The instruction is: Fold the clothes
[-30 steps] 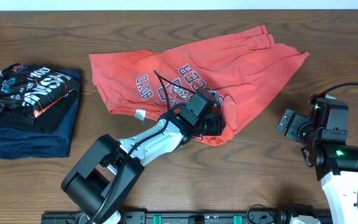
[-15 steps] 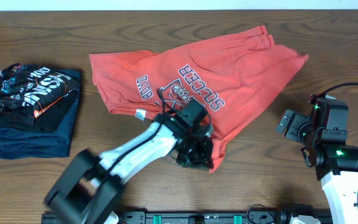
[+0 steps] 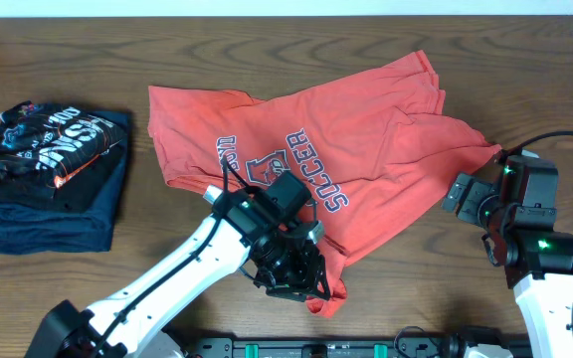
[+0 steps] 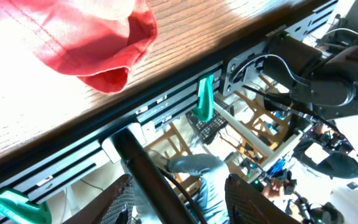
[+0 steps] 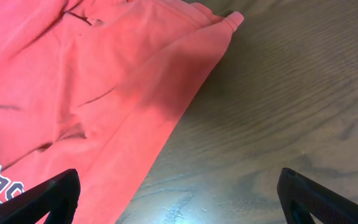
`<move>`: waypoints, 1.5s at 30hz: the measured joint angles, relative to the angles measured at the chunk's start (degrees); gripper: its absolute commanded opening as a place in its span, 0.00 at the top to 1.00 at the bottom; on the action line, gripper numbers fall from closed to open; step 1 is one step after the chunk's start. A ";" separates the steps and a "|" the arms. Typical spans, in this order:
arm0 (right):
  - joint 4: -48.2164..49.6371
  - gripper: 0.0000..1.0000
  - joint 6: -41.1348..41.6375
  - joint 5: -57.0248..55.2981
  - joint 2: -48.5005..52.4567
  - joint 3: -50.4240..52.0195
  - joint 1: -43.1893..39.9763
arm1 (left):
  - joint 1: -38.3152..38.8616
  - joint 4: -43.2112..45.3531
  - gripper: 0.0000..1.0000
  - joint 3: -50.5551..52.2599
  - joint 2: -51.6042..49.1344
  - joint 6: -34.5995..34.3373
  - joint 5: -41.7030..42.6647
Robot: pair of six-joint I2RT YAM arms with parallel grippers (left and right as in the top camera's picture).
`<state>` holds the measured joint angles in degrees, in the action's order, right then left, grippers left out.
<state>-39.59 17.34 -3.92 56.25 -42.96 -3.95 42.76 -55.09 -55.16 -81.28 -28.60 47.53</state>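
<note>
Orange-red cotton lies just beyond my left gripper [image 3: 291,270]. Its fingers [image 4: 122,198] stand apart, and the left wrist view shows nothing between them. The T-shirt [image 3: 366,129] has its near corner bunched into a small fold on the wood just past those fingers. From overhead, this gripper sits over the T-shirt's near hem, which is drawn out into a narrow tongue. The rest of the T-shirt is spread wide and rumpled away from that tongue. Its chest faces up, and the navy lettering [image 3: 316,174] sits just beyond my wrist. The T-shirt's right tip ends just beside my right gripper [image 3: 463,196], and I cannot tell whether the two touch. That gripper's fingers [image 5: 42,199] are spread wide and clamp nothing. One finger is over the T-shirt's slanting right edge and the other is over bare wood beside it. Around the T-shirt the table [image 3: 525,80] shows brown grain on every side. A stack of folded dark garments [image 3: 53,174] with white print rests to the left of the T-shirt's left edge, with a thin strip of wood between them. Past the T-shirt's near corner the tabletop ends, and a black rail [image 4: 166,118] runs along under that edge.
</note>
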 measured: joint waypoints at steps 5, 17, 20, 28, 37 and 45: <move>0.02 0.01 0.00 0.02 0.00 0.00 0.00 | 0.00 2.12 0.18 0.00 0.81 -1.64 -7.32; 0.00 0.01 0.00 0.02 0.00 0.00 0.00 | 0.00 14.27 0.16 0.00 -4.63 -1.55 -24.09; -0.02 0.01 0.00 0.02 0.00 0.00 0.00 | 0.00 14.38 0.16 -0.02 -7.80 0.96 -24.61; -0.02 0.01 0.00 0.02 0.00 0.00 0.00 | 0.02 18.64 0.16 -0.02 -9.40 3.19 -25.29; -0.02 0.01 0.00 0.02 0.00 0.00 0.00 | 1.86 21.51 0.16 0.00 -9.70 7.82 -25.49; -0.09 0.01 0.00 0.02 0.20 0.00 0.00 | 3.76 21.55 0.17 0.00 -10.40 13.03 -28.57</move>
<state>-39.68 17.34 -3.90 56.45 -42.96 -3.95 46.52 -33.54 -55.16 -91.68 -15.57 18.96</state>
